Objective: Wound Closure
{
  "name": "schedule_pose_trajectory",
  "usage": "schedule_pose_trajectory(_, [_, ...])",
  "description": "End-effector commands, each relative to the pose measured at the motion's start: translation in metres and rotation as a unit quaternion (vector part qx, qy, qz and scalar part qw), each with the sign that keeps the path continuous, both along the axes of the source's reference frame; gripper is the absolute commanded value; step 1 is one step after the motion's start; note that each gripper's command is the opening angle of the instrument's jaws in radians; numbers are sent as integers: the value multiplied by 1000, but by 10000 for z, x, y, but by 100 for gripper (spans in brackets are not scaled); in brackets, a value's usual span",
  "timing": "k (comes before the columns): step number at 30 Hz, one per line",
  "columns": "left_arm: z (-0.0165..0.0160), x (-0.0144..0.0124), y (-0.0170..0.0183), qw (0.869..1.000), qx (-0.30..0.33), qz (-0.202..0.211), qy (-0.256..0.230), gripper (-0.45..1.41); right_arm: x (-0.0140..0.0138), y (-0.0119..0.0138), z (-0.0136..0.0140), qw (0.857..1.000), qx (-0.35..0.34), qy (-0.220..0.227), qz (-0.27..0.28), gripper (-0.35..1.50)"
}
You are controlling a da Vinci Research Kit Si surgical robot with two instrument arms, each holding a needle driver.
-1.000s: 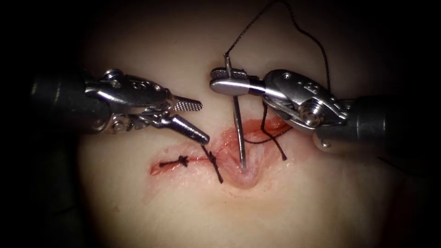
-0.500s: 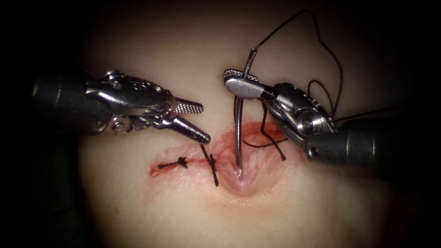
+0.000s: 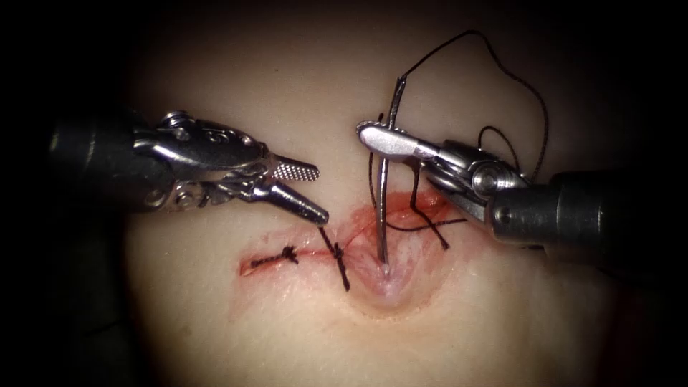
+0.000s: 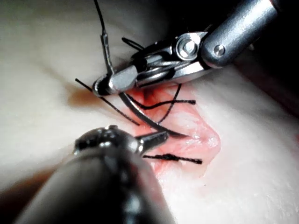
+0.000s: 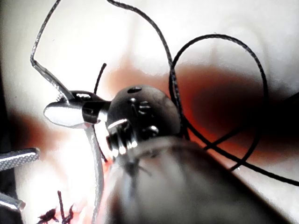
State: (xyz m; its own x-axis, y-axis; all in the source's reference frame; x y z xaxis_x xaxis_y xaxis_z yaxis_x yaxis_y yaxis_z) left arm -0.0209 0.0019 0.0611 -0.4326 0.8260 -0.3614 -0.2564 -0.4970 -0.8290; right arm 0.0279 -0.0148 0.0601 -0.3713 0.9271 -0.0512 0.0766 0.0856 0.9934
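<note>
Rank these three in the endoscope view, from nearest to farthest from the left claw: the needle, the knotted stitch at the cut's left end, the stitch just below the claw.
Measured from the open, empty left claw:
1. Stitch just below the claw, crossing the cut under its lower tip.
2. Needle, to the claw's right, held near its thread end by the right claw, its point in the tissue.
3. Knotted stitch, lower left, at the cut's left end.

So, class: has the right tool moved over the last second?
Yes. Against the knotted stitch, which has stayed put, the right tool, shut on the needle near its thread end, shifted right and slightly down. The needle tip stays at the cut.
</note>
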Motion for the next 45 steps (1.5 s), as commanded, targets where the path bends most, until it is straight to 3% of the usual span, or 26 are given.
schedule_pose_trajectory(1, [5,-5,-1,1000,0,0,0,54,8,0,3,1000,9,0,2,-35])
schedule_pose_trajectory(13, [5,-5,-1,1000,1,3,-1,51,5,-13,7,997,71,-14,6,-35])
schedule_pose_trajectory(25, [5,-5,-2,1000,1,2,-1,49,11,-28,-4,988,152,15,4,-35])
schedule_pose_trajectory(45, [5,-5,-2,1000,1,3,-1,49,8,-43,-30,975,218,31,-2,-35])
